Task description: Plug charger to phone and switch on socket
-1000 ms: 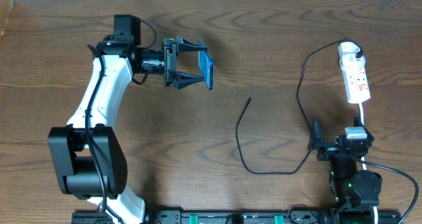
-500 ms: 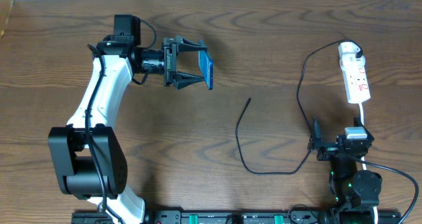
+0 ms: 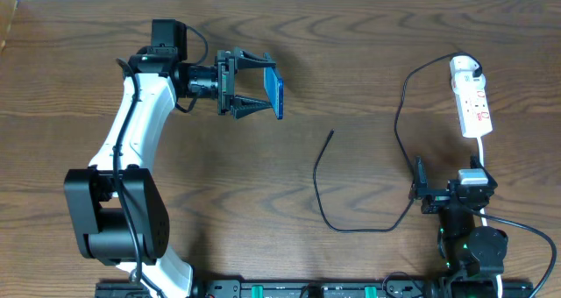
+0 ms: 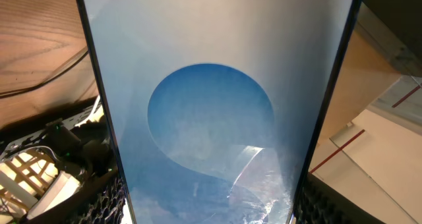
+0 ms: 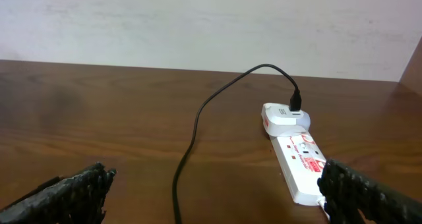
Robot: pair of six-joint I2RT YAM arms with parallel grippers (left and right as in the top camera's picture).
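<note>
Brown wood-grain bench (image 3: 351,53), pale wall behind. Nothing has moved since the earlier overhead frames: arms, cable and strip sit as they were.

Left end effector (image 3: 270,92) is clenched on the phone (image 3: 279,94), held on edge between its fingers. In the wrist view the phone's screen fills most of the frame, and its top and bottom are cut off.

Charger (image 3: 326,212): black cable loops on the bench. Its plug tip (image 3: 331,132) lies free, well apart from that end effector, too small to read.

Right end effector (image 5: 214,178) is released, fingers wide, only their ends showing in its own view. Socket (image 5: 300,165) lies ahead of it and to its right, with the white adapter (image 5: 280,115) seated at the far end. Switch position can't be made out.
</note>
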